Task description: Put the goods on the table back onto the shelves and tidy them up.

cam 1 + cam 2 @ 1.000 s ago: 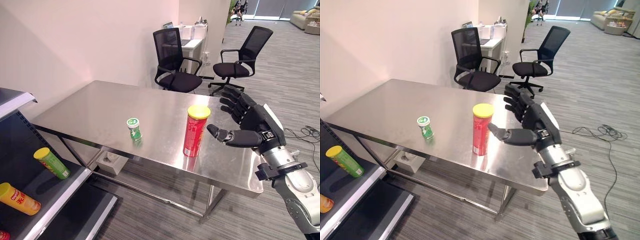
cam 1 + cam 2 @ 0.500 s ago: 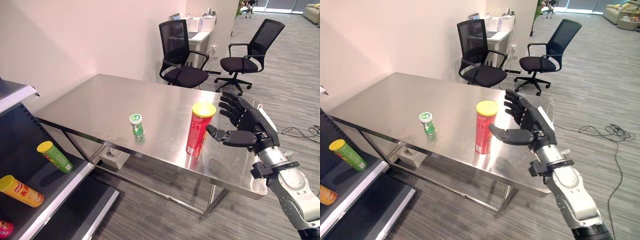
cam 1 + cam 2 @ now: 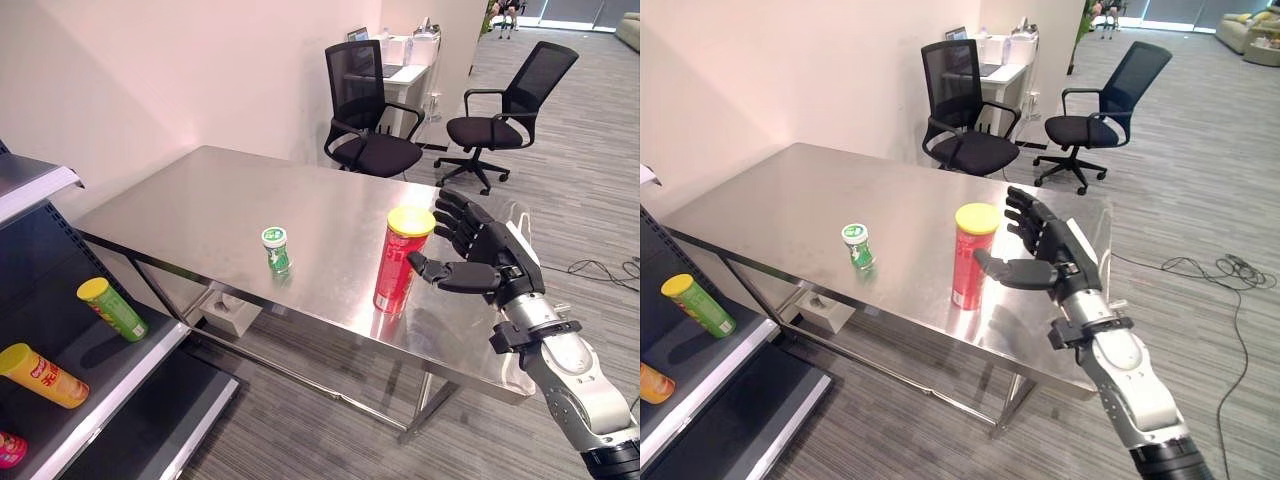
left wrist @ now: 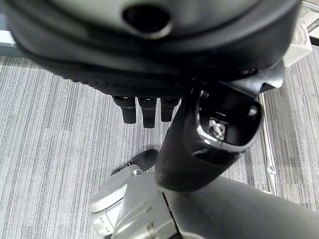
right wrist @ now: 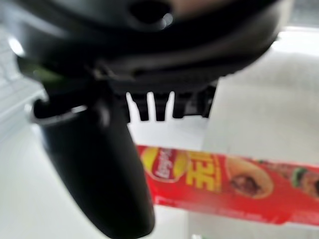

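A tall red can with a yellow lid [image 3: 400, 262] stands upright near the front edge of the steel table [image 3: 220, 205]. My right hand [image 3: 485, 256] is open just to the right of it, thumb reaching toward the can and fingers spread behind it, not touching. The right wrist view shows the red can [image 5: 239, 184] just past the straight fingers [image 5: 149, 107]. A small green bottle with a white cap [image 3: 276, 250] stands mid-table. My left hand [image 4: 149, 107] hangs over the floor with fingers straight.
A shelf unit [image 3: 140, 365] at the left holds a green can [image 3: 110, 310], a yellow can [image 3: 40, 375] and a pink item [image 3: 8, 450]. Two black office chairs [image 3: 375, 110] stand behind the table beside a white desk [image 3: 405, 70].
The camera has shifted, moving the whole scene. My right hand has come closer to the red can, thumb nearer its side. The can and bottle stand as before.
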Available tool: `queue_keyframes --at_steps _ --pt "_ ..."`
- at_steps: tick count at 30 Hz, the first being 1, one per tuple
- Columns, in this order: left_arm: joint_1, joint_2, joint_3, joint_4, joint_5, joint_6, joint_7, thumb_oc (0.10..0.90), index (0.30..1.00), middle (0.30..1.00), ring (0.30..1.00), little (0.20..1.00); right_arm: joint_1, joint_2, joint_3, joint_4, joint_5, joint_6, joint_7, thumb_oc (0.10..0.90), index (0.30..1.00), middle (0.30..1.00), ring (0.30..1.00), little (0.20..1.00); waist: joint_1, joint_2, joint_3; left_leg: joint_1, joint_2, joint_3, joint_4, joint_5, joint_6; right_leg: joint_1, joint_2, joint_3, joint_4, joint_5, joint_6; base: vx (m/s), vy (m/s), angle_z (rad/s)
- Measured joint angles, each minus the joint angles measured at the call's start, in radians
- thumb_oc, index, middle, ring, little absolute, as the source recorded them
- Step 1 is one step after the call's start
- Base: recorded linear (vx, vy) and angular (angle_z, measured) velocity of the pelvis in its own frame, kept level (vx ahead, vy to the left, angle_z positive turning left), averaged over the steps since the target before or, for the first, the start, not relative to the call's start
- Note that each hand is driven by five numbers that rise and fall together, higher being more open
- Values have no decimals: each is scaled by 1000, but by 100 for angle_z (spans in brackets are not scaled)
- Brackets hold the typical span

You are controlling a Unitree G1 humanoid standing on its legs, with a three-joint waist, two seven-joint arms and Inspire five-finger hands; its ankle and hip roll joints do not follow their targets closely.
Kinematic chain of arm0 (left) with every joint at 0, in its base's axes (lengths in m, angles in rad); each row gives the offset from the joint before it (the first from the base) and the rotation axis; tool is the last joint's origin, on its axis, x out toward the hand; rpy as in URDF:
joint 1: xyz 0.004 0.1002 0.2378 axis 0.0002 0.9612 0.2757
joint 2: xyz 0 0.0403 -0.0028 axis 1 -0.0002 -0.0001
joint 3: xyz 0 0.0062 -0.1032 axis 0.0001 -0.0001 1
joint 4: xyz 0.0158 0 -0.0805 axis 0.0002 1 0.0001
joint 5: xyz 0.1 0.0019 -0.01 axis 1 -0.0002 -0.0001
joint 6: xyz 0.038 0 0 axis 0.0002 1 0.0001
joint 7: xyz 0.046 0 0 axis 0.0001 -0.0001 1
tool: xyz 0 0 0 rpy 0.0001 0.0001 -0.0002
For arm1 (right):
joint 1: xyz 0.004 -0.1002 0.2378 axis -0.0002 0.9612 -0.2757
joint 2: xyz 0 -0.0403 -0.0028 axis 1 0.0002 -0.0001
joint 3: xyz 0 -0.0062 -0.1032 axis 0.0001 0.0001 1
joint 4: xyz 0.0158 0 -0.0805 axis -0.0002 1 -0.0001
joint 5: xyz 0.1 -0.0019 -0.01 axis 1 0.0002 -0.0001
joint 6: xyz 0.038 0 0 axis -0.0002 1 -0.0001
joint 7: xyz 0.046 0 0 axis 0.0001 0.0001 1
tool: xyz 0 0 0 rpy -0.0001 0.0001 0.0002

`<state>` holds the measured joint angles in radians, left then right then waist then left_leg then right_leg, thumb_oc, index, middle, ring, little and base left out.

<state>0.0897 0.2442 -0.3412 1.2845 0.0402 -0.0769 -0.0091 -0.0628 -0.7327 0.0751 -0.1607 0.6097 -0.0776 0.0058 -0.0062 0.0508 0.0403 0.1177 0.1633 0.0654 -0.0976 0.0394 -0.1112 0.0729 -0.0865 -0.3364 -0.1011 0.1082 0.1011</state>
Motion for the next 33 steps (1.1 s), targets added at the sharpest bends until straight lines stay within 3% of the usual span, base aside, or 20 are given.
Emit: queue_keyframes --at_steps 21,33 --pt "-5 15 -3 -31 -11 16 0 800 900 900 900 900 -68 52 43 77 -28 2 -34 800 900 900 900 900 51 -12 -4 -11 14 -23 0 9 -14 3 14 -22 0 -4 -7 4 -3 3" --pt "7 19 -2 -39 -40 17 0 800 900 900 900 900 -105 66 53 149 -43 11 -46 800 900 900 900 900 52 -15 -4 -13 15 -27 0 11 -16 4 14 -27 0 -4 -8 0 0 0"
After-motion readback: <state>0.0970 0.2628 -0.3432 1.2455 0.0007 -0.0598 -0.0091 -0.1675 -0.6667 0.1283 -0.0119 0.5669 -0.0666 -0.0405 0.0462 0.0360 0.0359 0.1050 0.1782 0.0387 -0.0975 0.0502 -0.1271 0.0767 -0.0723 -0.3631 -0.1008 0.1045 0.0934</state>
